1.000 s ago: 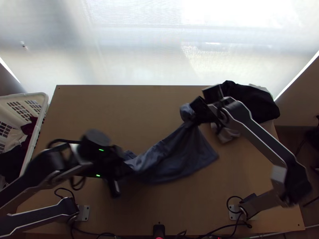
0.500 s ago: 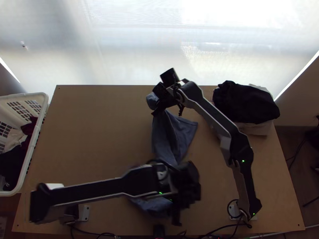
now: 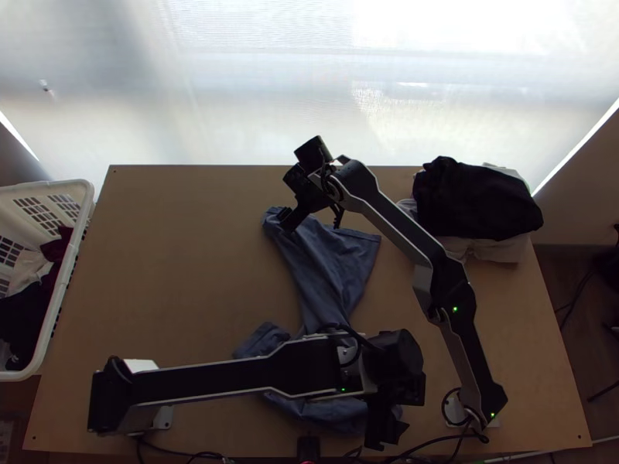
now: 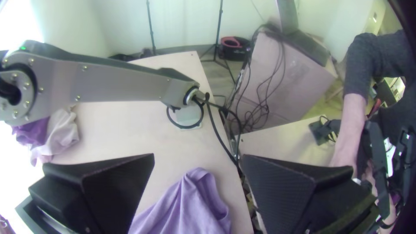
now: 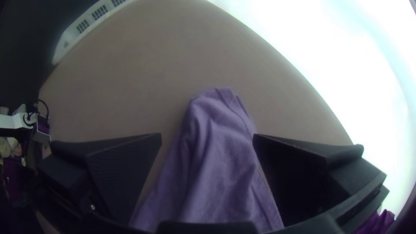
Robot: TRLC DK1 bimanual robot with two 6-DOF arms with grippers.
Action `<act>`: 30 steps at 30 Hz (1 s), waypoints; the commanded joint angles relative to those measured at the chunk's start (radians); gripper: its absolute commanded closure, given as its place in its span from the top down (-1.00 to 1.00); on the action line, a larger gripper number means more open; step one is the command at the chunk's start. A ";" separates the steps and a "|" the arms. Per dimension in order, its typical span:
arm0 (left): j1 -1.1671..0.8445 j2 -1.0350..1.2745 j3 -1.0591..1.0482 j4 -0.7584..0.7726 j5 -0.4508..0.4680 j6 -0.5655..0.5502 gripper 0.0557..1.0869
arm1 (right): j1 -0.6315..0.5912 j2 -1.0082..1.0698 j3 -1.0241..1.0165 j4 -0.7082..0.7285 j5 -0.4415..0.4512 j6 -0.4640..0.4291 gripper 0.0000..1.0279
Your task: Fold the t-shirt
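Observation:
In the top view the blue-grey t-shirt lies bunched and creased from the table's upper middle down to the near edge, partly hidden under the left arm. My right gripper is over its upper end. Low on the right of the cloth is my left gripper. In the left wrist view the left gripper stands open, with a peak of the shirt between and beyond its fingers. The right wrist view has the right gripper open, its fingers on either side of a shirt end, apart from it.
A dark garment lies on lighter cloth at the table's upper right. A white basket with clothes stands at the left edge. The left arm crosses low over the table. A person's forearm is beside the table in the left wrist view.
The left gripper has moved right across the near side. My right gripper went left, carrying the shirt's upper end, and has let it go; that end now lies on the table.

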 commanded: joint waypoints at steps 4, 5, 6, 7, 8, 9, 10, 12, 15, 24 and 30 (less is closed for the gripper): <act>0.060 -0.288 -0.146 -0.058 -0.045 -0.013 0.91 | -0.057 -0.123 -0.061 -0.072 -0.001 0.056 0.91; 0.079 -0.330 -0.187 -0.063 -0.053 -0.013 0.92 | -0.067 -0.146 -0.081 -0.081 -0.001 0.056 0.91; 0.105 -0.370 -0.218 -0.069 -0.054 -0.013 0.91 | -0.079 -0.169 -0.098 -0.100 -0.001 0.055 0.91; 0.134 -0.407 -0.236 -0.081 -0.054 -0.016 0.91 | -0.088 -0.187 -0.109 -0.126 -0.001 0.050 0.91; 0.163 -0.437 -0.238 -0.103 -0.054 -0.022 0.91 | -0.096 -0.201 -0.113 -0.163 0.001 0.047 0.91; 0.200 -0.465 -0.236 -0.122 -0.056 -0.022 0.92 | -0.105 -0.217 -0.115 -0.206 0.001 0.038 0.91; 0.247 -0.491 -0.239 -0.139 -0.056 -0.017 0.91 | -0.111 -0.236 -0.124 -0.241 -0.001 0.029 0.91; 0.389 -0.526 -0.241 -0.173 -0.054 0.023 0.91 | -0.122 -0.298 -0.182 -0.270 -0.001 0.013 0.91; 0.671 -0.535 -0.265 -0.195 -0.028 0.155 0.90 | -0.127 -0.410 -0.311 -0.271 -0.001 -0.005 0.91; 1.001 -0.236 -0.345 0.111 -0.013 0.294 0.90 | 0.078 -0.735 -0.659 -0.382 -0.002 -0.011 0.91; 0.841 -0.048 -0.287 0.244 -0.107 0.296 0.90 | 0.312 -0.902 -0.883 -0.483 -0.034 -0.003 0.91</act>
